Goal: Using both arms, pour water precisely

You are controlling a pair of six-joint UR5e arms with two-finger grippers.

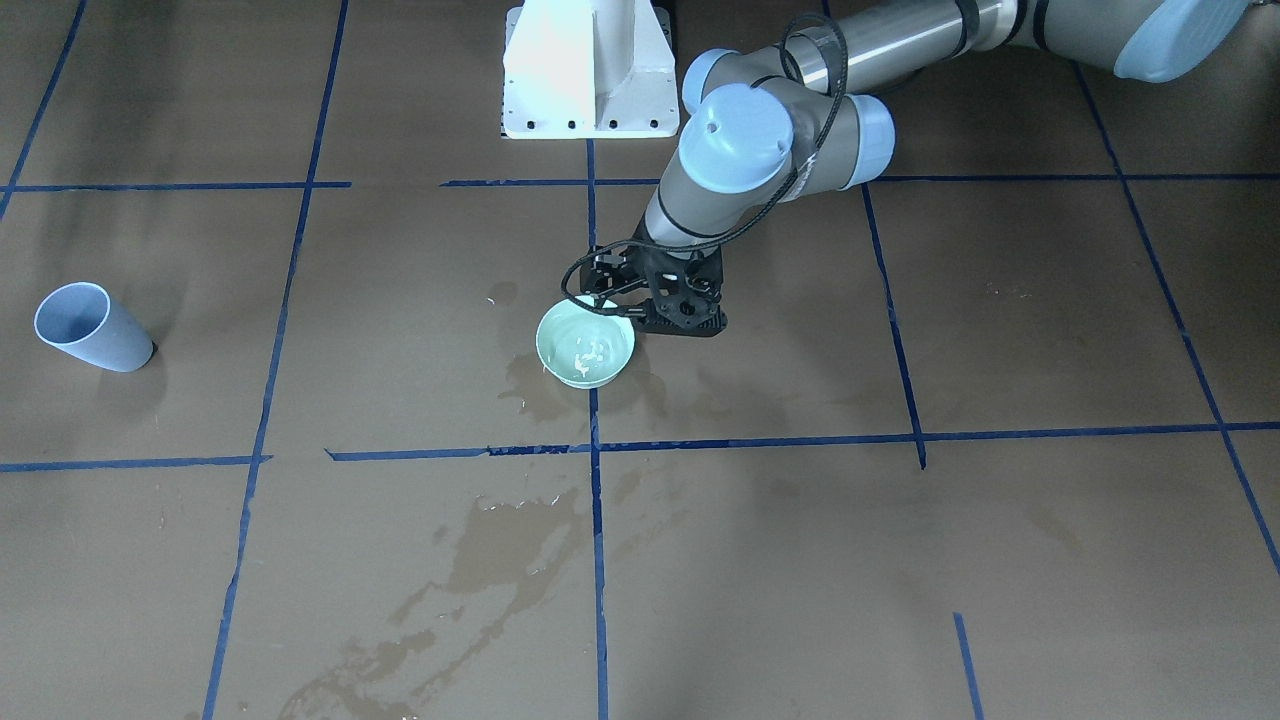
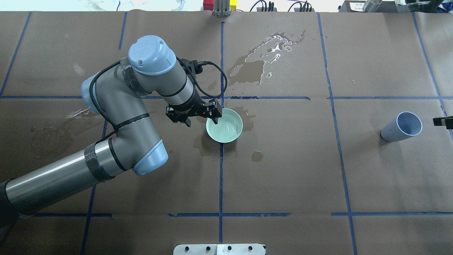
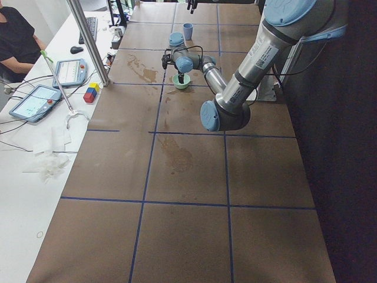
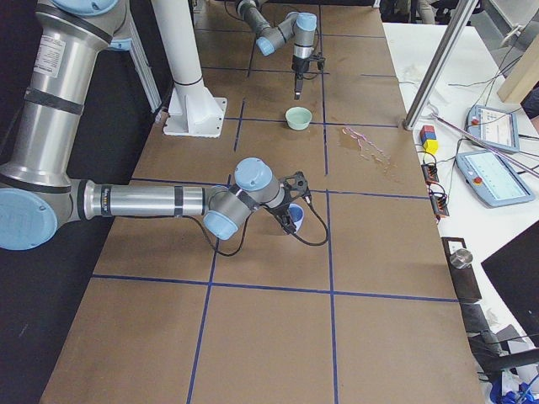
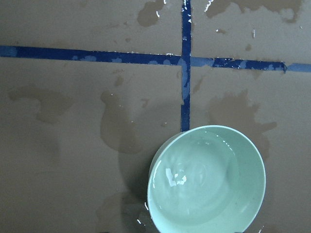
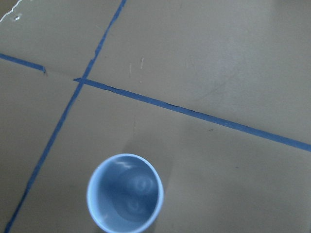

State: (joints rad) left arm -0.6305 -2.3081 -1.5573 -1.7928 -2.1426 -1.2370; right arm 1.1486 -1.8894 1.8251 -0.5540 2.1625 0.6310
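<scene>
A mint green bowl stands near the table's middle and holds water with a rippling sheen. My left gripper hangs just over the bowl's left rim. The left wrist view shows the bowl free, with no fingers on it. That gripper is open. A pale blue cup stands upright at the far right. My right gripper shows only as a black tip beside the cup, its jaws open. The right wrist view looks down into the cup, where faint glints show.
Dark wet stains lie beyond the bowl and around it. Blue tape lines grid the brown paper table. The white pedestal stands at the robot's edge. Tablets and coloured blocks sit on the side desk.
</scene>
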